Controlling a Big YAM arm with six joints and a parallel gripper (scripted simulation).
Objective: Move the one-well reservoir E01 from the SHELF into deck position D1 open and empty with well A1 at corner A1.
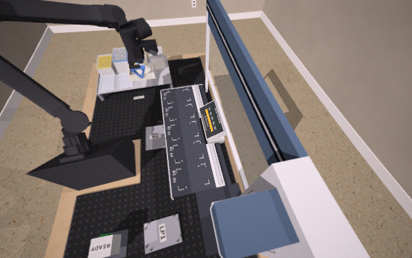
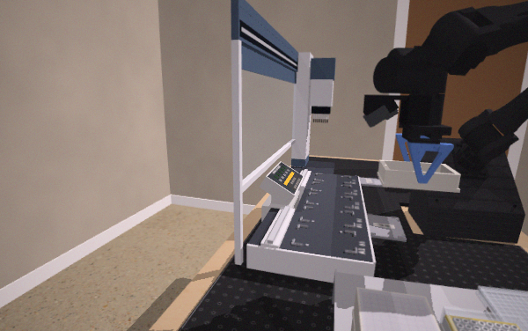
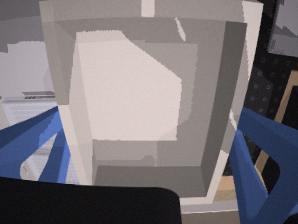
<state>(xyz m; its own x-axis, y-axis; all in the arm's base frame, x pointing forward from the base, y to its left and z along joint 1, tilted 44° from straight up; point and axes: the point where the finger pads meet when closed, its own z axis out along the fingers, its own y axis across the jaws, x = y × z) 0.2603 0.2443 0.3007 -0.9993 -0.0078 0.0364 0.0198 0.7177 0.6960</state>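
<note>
Blue fingers flank the pale reservoir E01 (image 3: 143, 90) in the wrist view, their jaws pinching its long walls; its single well is open and bare. From the side, the gripper (image 2: 423, 169) holds the reservoir level in the air, above the SHELF and still well short of the liquid handler's grey deck (image 2: 327, 211). From above, the load hangs over the SHELF (image 1: 161, 80), beside the racks and plates (image 1: 104, 62) standing there. Farther along, the deck's bracket positions show bare grey.
</note>
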